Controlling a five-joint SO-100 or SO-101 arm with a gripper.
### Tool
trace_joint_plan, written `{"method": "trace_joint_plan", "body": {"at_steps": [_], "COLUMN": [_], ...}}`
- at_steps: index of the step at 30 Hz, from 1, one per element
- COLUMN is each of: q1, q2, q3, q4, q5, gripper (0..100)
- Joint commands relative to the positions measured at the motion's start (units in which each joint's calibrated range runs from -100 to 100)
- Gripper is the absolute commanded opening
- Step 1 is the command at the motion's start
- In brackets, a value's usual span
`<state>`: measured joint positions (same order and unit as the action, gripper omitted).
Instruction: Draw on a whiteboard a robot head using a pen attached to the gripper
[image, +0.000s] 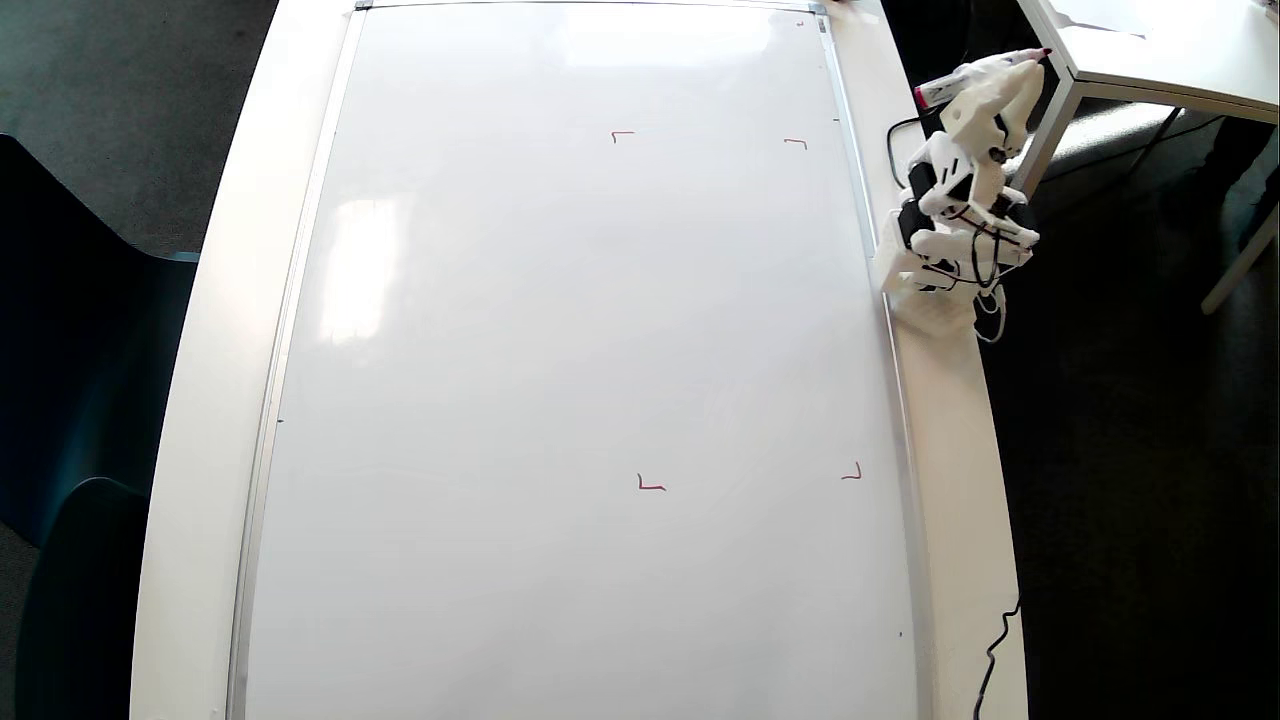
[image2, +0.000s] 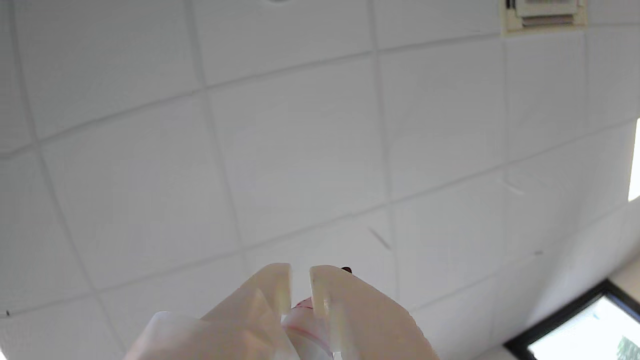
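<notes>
The whiteboard (image: 560, 330) lies flat and fills most of the overhead view, bare white apart from four small red corner ticks (image: 622, 134). No robot head drawing shows on it. The white arm sits folded at the board's right edge. Its gripper (image: 1030, 75) is raised off the board, beyond the frame at the upper right. The pen (image: 985, 70) runs along the claw, red end to the left. In the wrist view the gripper (image2: 300, 272) points up at the ceiling, its fingers close together on the pen (image2: 305, 320).
A white table (image: 215, 330) carries the board. A white-legged desk (image: 1150, 50) stands just right of the gripper. A dark chair (image: 80, 400) is at the left, and a black cable (image: 1000, 640) trails at the lower right. Ceiling tiles (image2: 300, 150) fill the wrist view.
</notes>
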<state>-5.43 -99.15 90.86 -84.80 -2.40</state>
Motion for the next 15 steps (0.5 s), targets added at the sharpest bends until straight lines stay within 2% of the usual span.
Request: {"method": "trace_joint_plan", "body": {"at_steps": [1, 10, 15], "q1": [0.2, 0.0, 0.1], "q2": [0.5, 0.7, 5.6], "q3": [-10.7, -25.2, -31.7], "q4": [12.9, 34.8, 38.6], "q5": [0.4, 0.4, 0.3], "gripper": [1, 1, 1]}}
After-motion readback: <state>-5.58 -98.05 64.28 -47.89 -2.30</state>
